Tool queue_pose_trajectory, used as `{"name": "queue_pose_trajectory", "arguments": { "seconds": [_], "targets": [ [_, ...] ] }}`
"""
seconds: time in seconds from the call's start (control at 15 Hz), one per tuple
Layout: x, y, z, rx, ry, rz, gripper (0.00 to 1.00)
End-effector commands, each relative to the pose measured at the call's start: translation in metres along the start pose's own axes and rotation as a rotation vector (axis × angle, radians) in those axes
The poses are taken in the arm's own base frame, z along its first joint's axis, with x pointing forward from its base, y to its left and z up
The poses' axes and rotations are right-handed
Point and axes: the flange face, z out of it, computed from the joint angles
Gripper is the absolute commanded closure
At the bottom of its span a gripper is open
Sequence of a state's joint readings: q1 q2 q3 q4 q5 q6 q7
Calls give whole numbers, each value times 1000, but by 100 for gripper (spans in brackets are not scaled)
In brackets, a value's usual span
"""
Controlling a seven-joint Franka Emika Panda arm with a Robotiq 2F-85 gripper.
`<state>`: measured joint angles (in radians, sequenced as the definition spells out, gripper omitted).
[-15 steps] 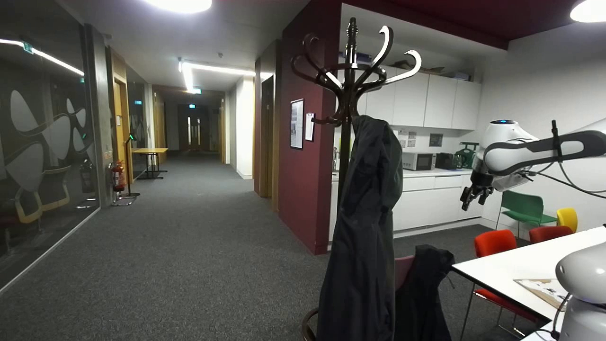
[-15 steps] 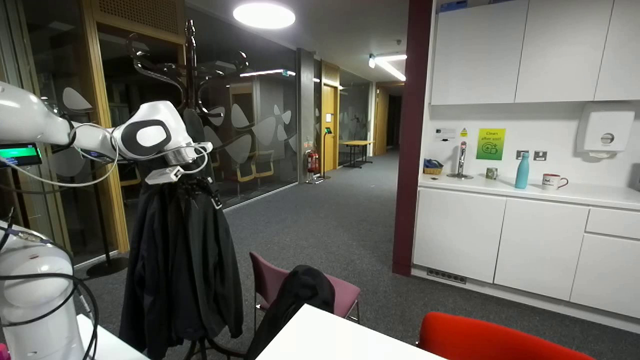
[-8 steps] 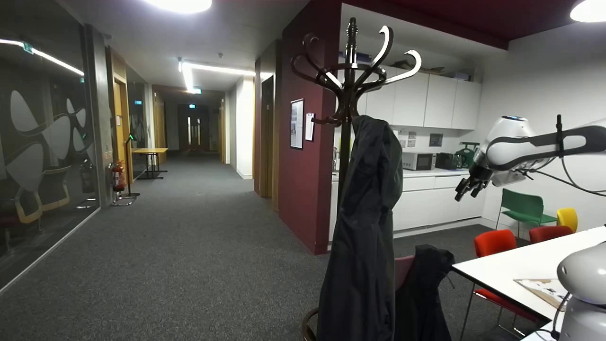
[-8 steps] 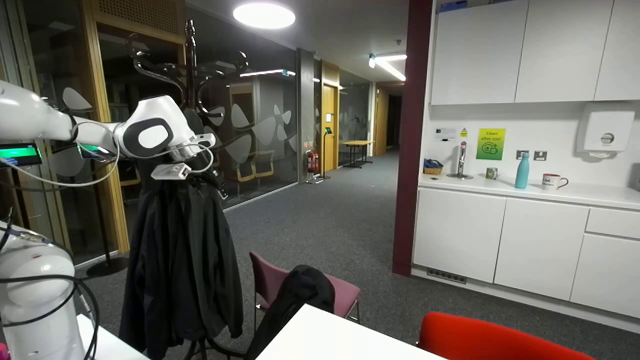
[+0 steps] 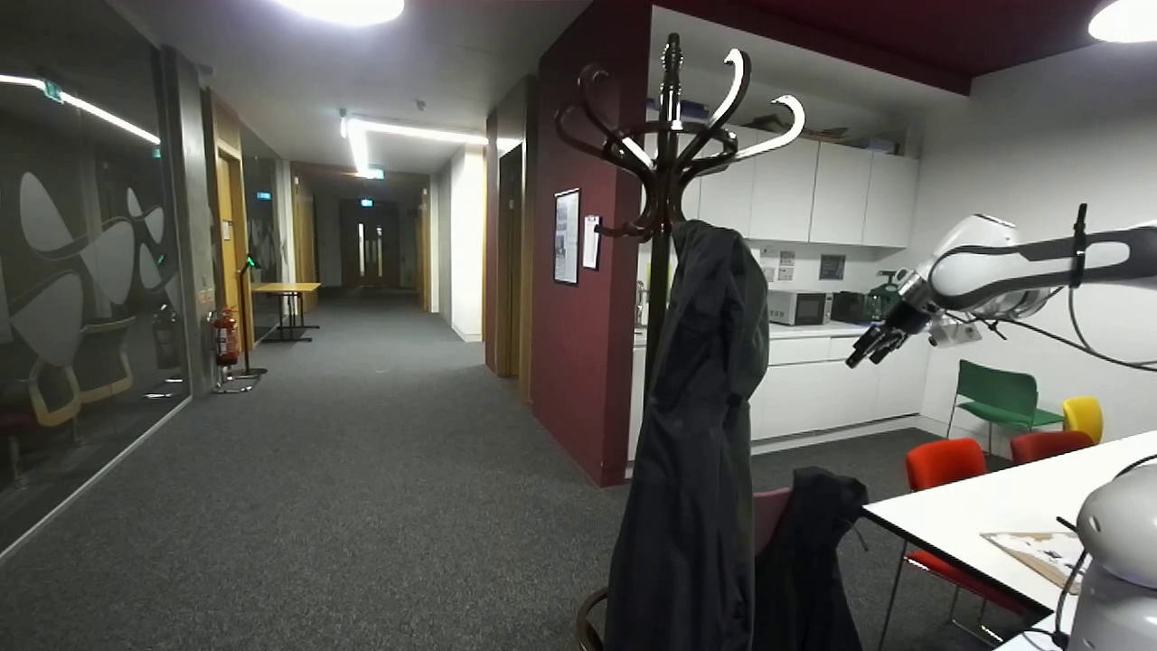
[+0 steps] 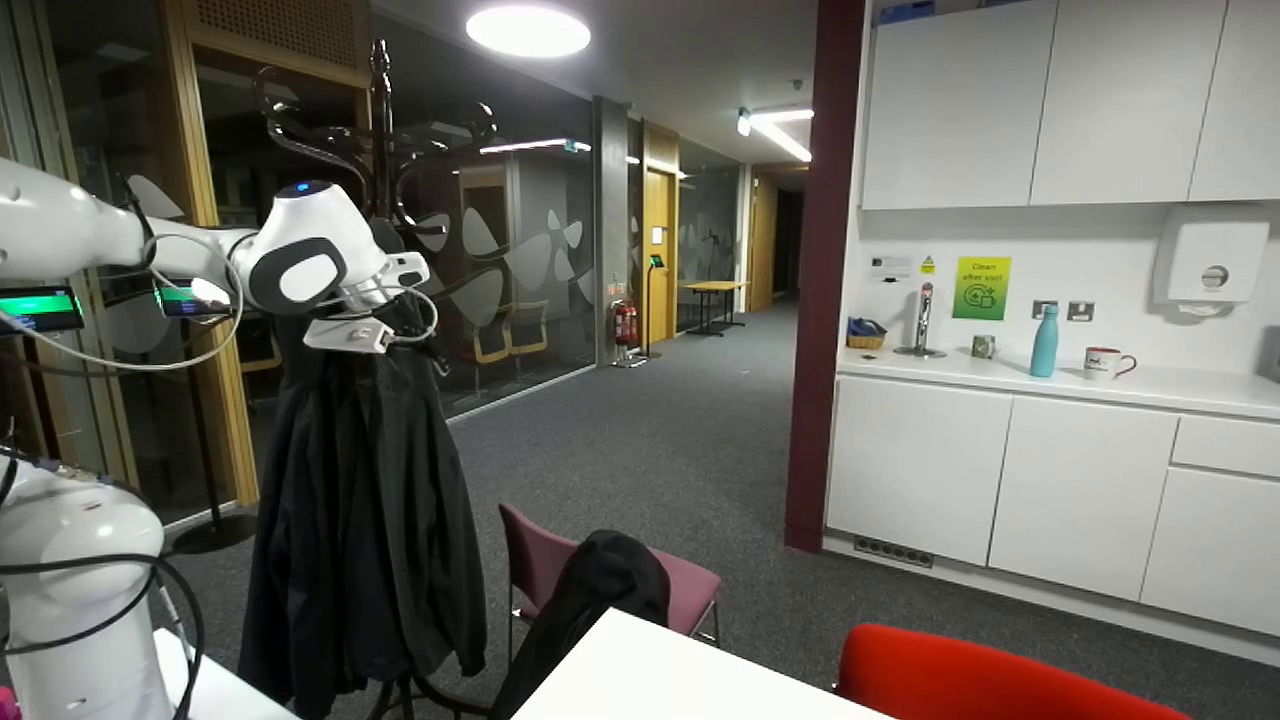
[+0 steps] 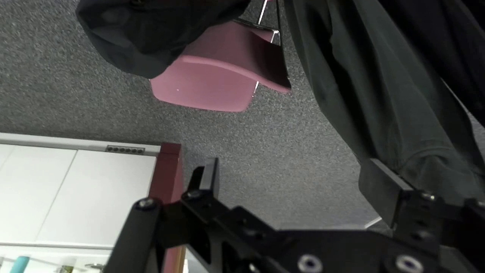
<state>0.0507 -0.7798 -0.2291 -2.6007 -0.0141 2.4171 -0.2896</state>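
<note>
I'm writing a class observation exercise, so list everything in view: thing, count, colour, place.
Coats: several, dark, on the coat stand
Coat stand: one, dark brown, on grey carpet
Chairs: at least five, pink, red, dark red, green, yellow, near white table
White table: at least one, white, foreground
Loose garment: one, black, overlapping the pink chair in view
Counter: one, white, kitchen wall
Cupboards: several, white, above and below counter
Microwave: one, pale, counter
Bottle: one, turquoise, counter
Mug: one, white and red, counter
Cup: one, patterned, counter
Tap: one, metallic, counter
Basket: one, brown, counter
Fire extinguisher: one, red, corridor
Small table: one, yellowish, corridor
Arm: one, white, raised above table level
Tool: one, black, open, near coats
</note>
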Motion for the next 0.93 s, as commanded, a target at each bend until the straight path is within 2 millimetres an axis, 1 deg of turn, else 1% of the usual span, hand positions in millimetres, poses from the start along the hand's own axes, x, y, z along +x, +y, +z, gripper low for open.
{"name": "queue_pose_trajectory", "arguments": {
  "seconds": [0.0,0.53,0.87],
  "targets": [
    [13,-4,-18,68,85,-81,0],
    [30,-24,-42,179,212,-267,0],
    [37,-29,-52,252,311,-311,0]
  ]
}}
